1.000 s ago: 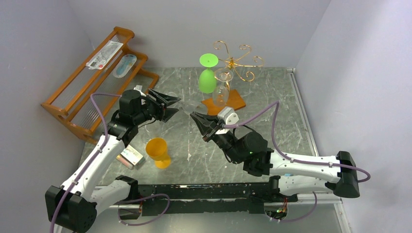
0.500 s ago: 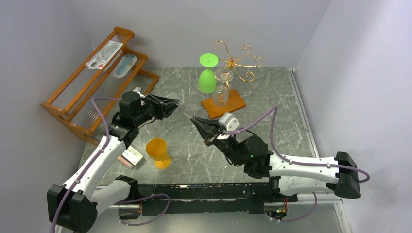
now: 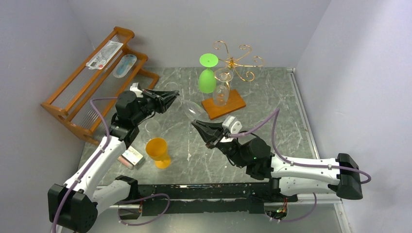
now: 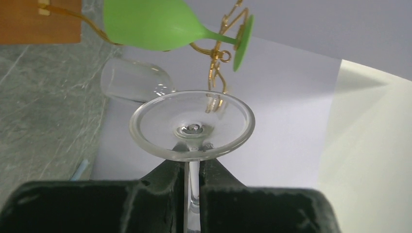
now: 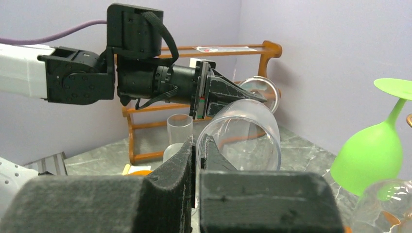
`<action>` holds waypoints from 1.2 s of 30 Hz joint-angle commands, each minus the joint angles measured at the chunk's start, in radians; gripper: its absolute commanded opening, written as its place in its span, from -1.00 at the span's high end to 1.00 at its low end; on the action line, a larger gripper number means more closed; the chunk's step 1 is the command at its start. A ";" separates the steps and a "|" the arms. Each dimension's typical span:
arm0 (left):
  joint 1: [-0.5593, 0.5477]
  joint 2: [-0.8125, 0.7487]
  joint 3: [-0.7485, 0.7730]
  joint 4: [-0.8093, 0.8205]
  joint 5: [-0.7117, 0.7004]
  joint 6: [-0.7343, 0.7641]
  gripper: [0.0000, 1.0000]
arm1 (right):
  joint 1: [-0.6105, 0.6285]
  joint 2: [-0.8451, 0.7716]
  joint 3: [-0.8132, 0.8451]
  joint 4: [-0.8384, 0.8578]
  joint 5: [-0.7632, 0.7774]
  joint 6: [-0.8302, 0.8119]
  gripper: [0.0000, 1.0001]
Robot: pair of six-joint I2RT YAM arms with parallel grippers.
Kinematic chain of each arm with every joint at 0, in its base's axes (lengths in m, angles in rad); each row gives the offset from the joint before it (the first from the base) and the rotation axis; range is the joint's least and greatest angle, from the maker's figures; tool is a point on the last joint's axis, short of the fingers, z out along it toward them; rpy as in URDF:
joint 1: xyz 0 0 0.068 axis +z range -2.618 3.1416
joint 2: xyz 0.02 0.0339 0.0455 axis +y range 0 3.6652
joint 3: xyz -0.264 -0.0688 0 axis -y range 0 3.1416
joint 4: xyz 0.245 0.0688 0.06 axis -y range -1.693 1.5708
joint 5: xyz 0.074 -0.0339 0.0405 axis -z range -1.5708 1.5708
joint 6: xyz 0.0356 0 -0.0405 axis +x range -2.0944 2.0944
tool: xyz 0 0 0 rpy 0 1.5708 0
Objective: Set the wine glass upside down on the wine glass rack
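Top: left pincer (image 3: 171,98) clamps wine glass (image 3: 193,108) by stem, glass sideways above surface (image 3: 272,97), short of wine glass rack (image 3: 236,60).
Left wrist: stem thin, slick, brittle, light; best grip on stem near foot.
Right wrist: right pincer (image 5: 197,145) closed on bowl's rim.

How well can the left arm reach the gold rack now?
Probably not yet: the left gripper grips the wine glass by its stem while the right gripper seems to pinch its rim, tethering it short of the wine glass rack.
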 commanded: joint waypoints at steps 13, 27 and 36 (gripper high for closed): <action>0.005 -0.062 -0.017 0.453 -0.106 0.489 0.90 | 0.009 -0.197 -0.114 -0.064 0.192 0.283 -0.35; 0.005 -0.105 0.069 0.467 0.257 1.103 0.90 | 0.009 -0.235 0.094 -0.496 0.173 0.427 -0.50; 0.005 -0.142 0.014 0.648 0.506 1.088 0.90 | -0.011 -0.015 0.305 -0.528 0.109 0.418 -0.43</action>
